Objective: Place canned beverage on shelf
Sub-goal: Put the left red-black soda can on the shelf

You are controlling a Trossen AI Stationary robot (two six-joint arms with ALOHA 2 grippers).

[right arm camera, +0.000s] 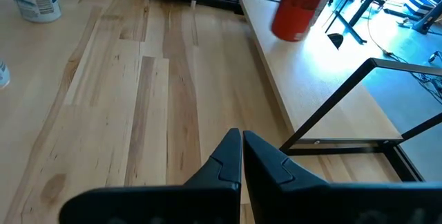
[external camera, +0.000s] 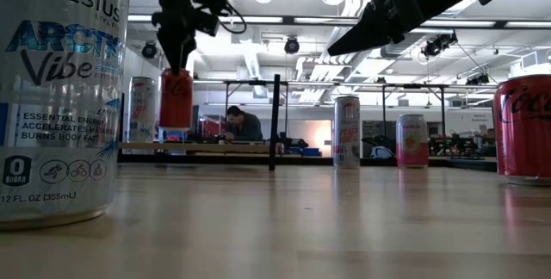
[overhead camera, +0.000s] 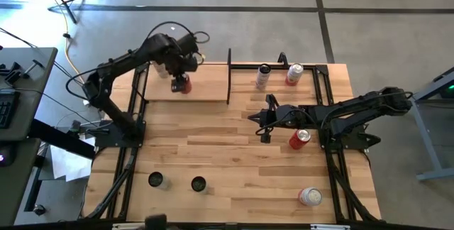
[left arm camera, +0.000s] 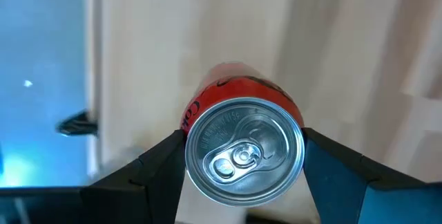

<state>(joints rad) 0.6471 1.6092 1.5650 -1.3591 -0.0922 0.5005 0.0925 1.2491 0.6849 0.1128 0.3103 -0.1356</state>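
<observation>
A red beverage can (overhead camera: pixel 184 84) hangs upright over the shelf (overhead camera: pixel 206 88), a light-wood board with black upright frames at its ends. My left gripper (overhead camera: pixel 180 79) is shut on it from above. In the low view the can (external camera: pixel 176 98) is a little above the board (external camera: pixel 207 147). My right gripper (overhead camera: pixel 265 129) is shut on nothing, over the middle of the table; its wrist view shows the red can (right arm camera: pixel 300 6) beyond the shelf's black frame (right arm camera: pixel 345 99). My left gripper pinches the red can at its top end, one finger (left arm camera: pixel 162 162) on each side of the wall just under the rim (left arm camera: pixel 189 148). The fingers point down from above. The can hangs upright below them, clear of the shelf board.
A slim white can (overhead camera: pixel 263 76) and a pink can (overhead camera: pixel 294 74) stand at the far right, beside the shelf. A red can (overhead camera: pixel 299 139) stands near my right arm, another (overhead camera: pixel 310 196) at the near right, and two more (overhead camera: pixel 155 180) (overhead camera: pixel 198 184) near the front edge.
</observation>
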